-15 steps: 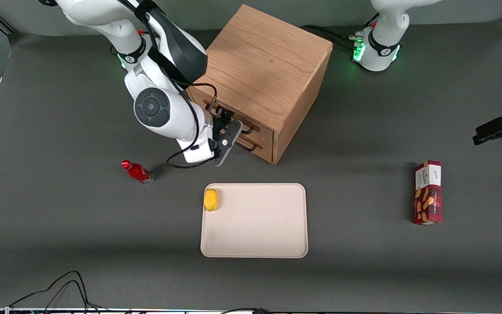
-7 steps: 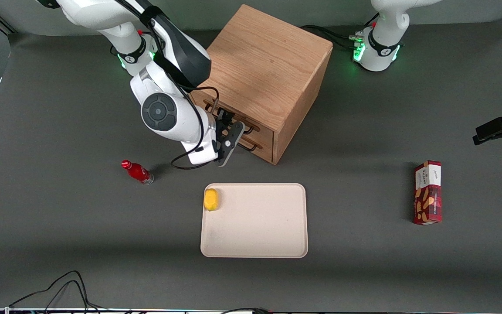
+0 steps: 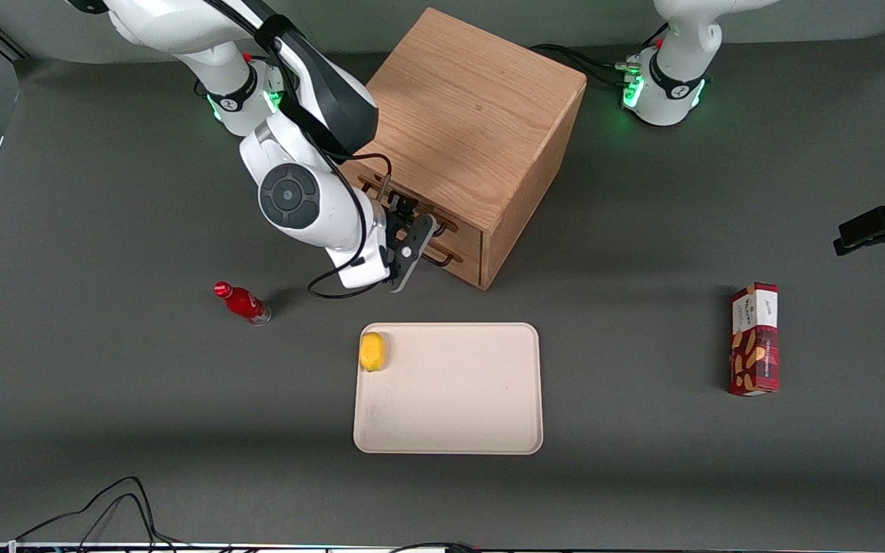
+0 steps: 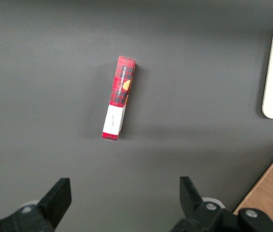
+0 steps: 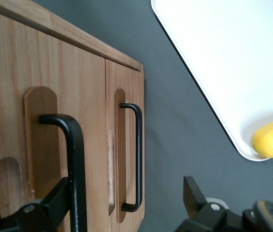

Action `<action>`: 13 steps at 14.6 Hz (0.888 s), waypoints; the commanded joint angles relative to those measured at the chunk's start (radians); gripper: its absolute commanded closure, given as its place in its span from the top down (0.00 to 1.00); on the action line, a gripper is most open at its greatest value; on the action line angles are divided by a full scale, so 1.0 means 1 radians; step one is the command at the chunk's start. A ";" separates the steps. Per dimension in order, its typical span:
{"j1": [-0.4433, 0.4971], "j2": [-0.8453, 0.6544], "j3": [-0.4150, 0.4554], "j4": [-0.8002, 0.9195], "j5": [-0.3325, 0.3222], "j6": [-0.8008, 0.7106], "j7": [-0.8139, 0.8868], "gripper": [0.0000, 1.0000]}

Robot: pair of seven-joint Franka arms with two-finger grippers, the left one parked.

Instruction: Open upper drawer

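Upper drawer sitting shut in cabinet, upper centre of front frame. Claw hovering at its handle, fingers spread, gripping nothing. Handle thin, stiff, slippery-looking wire; gripping mid-bar likely suiting best.

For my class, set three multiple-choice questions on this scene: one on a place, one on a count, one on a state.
1. Where does the small yellow fruit lie?
A in a bowl; B in the beige rectangular tray; C in a cup.
2. How many thin black wire handles does the wooden cube cabinet show on its front?
A one; B two; C four.
3. How is the right arm's gripper, in front of the upper drawer?
A open; B shut on the handle; C shut on the fruit.

Answers: B, it sits in the tray's corner. B, one per drawer. A, its fingers stand apart, with the handle between them.
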 commanded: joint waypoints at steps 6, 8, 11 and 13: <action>-0.005 -0.025 -0.003 -0.080 -0.035 0.083 -0.036 1.00; -0.007 -0.019 -0.003 -0.083 -0.035 0.094 -0.052 1.00; -0.013 -0.012 -0.003 -0.089 -0.035 0.108 -0.078 1.00; -0.013 -0.009 -0.003 -0.094 -0.035 0.116 -0.086 1.00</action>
